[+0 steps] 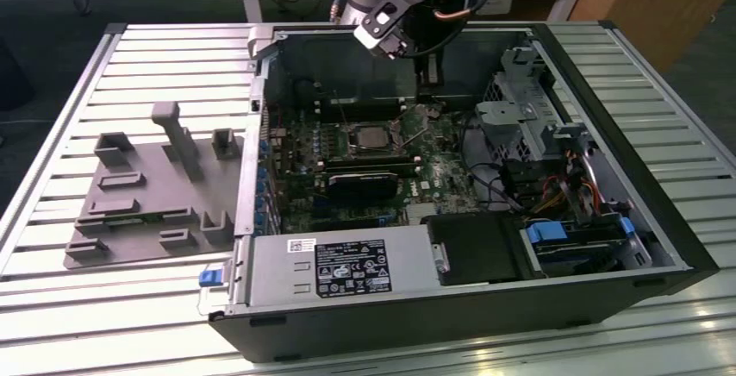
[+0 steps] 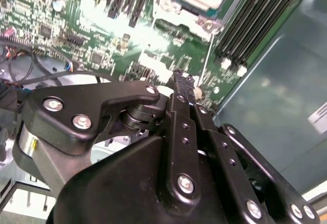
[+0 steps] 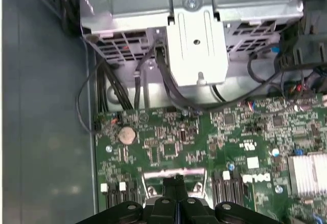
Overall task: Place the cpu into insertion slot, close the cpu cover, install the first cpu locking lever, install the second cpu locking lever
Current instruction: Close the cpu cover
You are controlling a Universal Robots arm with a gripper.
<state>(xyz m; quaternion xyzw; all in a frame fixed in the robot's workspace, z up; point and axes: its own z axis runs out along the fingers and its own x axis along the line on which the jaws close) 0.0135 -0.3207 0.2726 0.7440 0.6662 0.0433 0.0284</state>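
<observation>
gripper (image 2: 182, 76): closed tight, you have nothing visibly in it.
cpu (image 1: 371, 138): middle of the exterior view; likely light, stiff, fragile; you'd hold its edges.

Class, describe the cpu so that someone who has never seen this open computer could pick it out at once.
Start at the open black computer case and find the green motherboard inside. Near the board's middle sits the cpu, a small flat square with a silver-grey top, unlike the long black memory slots beside it.
</observation>
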